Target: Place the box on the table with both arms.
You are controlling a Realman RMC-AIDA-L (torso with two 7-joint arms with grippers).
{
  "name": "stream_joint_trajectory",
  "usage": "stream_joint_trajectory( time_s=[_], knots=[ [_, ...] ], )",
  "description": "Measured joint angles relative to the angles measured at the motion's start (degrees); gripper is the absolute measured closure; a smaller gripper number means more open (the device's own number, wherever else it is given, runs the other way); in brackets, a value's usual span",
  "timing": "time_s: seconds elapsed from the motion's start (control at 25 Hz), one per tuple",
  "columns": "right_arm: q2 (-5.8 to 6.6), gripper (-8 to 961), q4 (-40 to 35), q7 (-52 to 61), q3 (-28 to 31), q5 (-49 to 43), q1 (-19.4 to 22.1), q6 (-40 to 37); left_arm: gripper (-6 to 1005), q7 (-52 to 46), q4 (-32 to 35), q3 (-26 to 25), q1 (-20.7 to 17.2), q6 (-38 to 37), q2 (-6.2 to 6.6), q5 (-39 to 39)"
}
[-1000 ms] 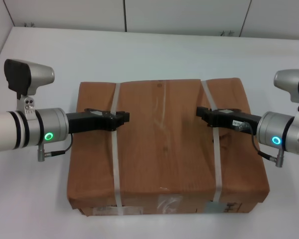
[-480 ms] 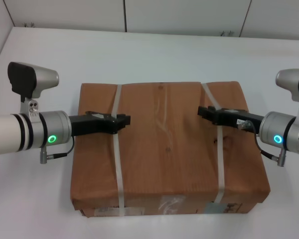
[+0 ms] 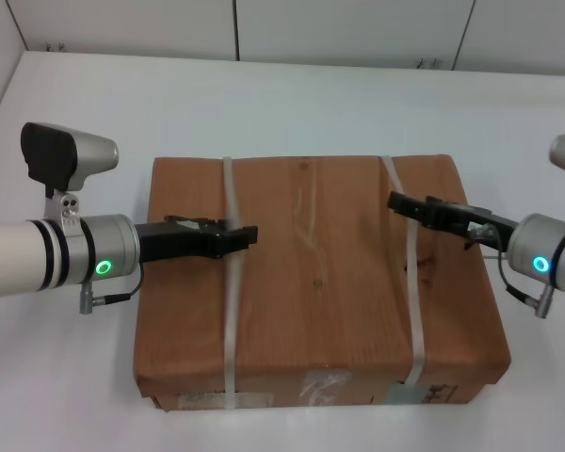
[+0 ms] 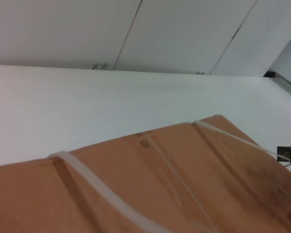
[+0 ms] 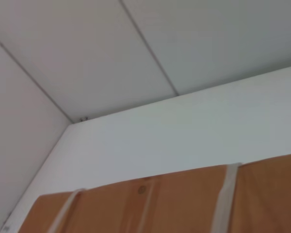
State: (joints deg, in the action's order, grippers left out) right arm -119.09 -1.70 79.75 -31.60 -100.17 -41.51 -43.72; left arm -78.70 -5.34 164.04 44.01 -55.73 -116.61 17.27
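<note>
- You've got the box (image 3: 315,282) lying flat on the white table (image 3: 311,104), label edge toward the robot.
- Left gripper (image 3: 249,234) sits over the left strap (image 3: 232,282) — fingers look partly open, but whether they pinch it, I cannot tell.
- Right gripper (image 3: 395,201) is at the right strap (image 3: 410,273) — fingers opening.

The left arm (image 3: 38,259) was a pale cream tube ringed with black bands, ending in a silver wrist cylinder with a glowing green ring light (image 3: 103,267) — a thin black cable looped beneath it to a small metal plug. A grey-and-black camera housing (image 3: 66,155) sat on a bracket with two screws. The left gripper (image 3: 245,235) was black and slim. The right arm (image 3: 551,264) showed a matching silver wrist, a blue-green ring light — and the black right gripper (image 3: 395,201).
</note>
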Motion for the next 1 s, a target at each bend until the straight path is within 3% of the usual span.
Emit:
stream_joint_trajectory(
  time_s=[0.12, 0.32, 0.56, 0.88, 1.0],
  knots=[
    [0.0, 190, -0.06, -2.91, 3.05, -0.02, 0.93, -0.78, 584, 0.08, -0.15, -0.19, -0.11, -0.12, 0.04, 0.07],
    [0.0, 173, -0.17, -5.78, 6.49, -0.04, 1.97, -1.73, 481, 0.96, -0.42, -0.54, -0.73, -0.25, 0.25, 0.22],
    [0.0, 152, -3.23, -7.07, 10.26, -0.09, 4.47, -5.55, 284, 3.32, -0.75, -0.61, -1.51, -3.13, 1.0, 2.98],
    [0.37, 125, -8.23, -17.02, 9.58, -0.56, 6.42, -20.5, 231, 14.23, -3.45, -0.3, -5.43, -23.77, 2.99, 10.04],
    [0.47, 115, -10.24, -19.52, 6.71, -0.72, 6.56, -24.35, 234, 16.2, -3.7, 0.02, -6.05, -29.82, 4.04, 9.98]
  ],
)
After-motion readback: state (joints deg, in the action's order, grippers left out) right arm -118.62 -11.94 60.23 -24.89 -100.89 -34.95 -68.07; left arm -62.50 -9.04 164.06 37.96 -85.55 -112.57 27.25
